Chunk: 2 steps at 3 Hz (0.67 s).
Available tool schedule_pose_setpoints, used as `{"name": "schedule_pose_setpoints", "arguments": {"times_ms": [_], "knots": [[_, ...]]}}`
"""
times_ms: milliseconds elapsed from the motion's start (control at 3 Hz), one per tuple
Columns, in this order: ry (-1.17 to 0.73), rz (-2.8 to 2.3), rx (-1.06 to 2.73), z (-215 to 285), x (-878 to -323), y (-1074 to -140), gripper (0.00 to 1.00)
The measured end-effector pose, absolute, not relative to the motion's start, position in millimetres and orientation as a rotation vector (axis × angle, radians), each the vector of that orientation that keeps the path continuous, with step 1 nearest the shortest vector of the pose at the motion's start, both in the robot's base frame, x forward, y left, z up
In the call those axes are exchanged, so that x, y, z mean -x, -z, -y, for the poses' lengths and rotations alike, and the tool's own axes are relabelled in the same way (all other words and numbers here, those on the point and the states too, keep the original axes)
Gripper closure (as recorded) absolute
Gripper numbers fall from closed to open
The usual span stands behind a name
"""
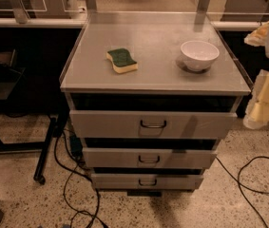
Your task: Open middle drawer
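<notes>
A grey metal cabinet (155, 87) has three drawer fronts stacked one under another. The middle drawer (186, 158) is the mid-sized front, with a small dark wire loop handle (149, 159) at its centre. Its front sits in line with the other two, with a dark gap above it. My gripper (262, 106), pale yellow and white, hangs at the right edge of the view. It is beside the cabinet's right corner, higher than the cabinet top, and clear of all the handles.
A green-and-yellow sponge (122, 61) and a white bowl (199, 54) sit on the cabinet top. The top drawer (105, 124) and bottom drawer (115, 180) have similar handles. Black cables (65, 175) trail on the speckled floor, and a black table leg (46, 151) stands to the left.
</notes>
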<state>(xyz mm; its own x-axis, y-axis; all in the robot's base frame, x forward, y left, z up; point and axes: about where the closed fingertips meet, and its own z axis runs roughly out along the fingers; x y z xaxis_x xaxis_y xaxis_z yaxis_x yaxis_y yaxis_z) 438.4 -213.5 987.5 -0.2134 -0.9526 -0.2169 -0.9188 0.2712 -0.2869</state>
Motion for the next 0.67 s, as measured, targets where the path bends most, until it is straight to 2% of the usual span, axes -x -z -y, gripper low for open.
{"name": "schedule_pose_setpoints", "arguments": {"times_ms": [667], "knots": [[0.118,-2.211,1.715,216.0,-425.2,-964.6,0.00]]}}
